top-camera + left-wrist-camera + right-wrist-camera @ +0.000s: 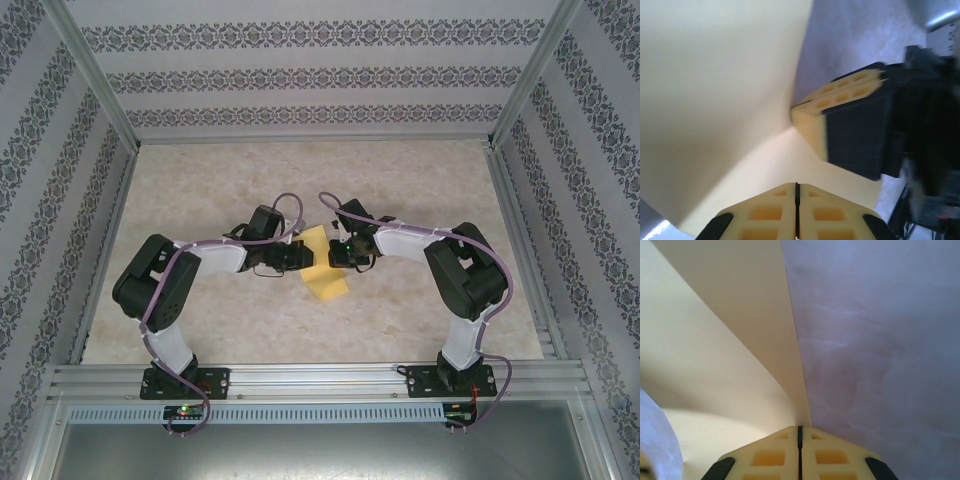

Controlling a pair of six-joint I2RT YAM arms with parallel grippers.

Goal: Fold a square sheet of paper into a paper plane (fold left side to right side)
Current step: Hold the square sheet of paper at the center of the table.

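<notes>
The square sheet of paper, yellow-orange, lies mid-table between the two grippers, one part of it curled up and over. My left gripper is slightly open, its tips resting on the flat lower layer of the paper. My right gripper is shut. The lifted flap runs down into its closed tips, so it pinches the paper's edge. In the left wrist view the right gripper's fingers meet the raised flap at its corner.
Beige marbled floor lies open behind and in front of the paper. Patterned walls and aluminium frame rails close in the workspace. Both arms bend inward, their bases on the near rail.
</notes>
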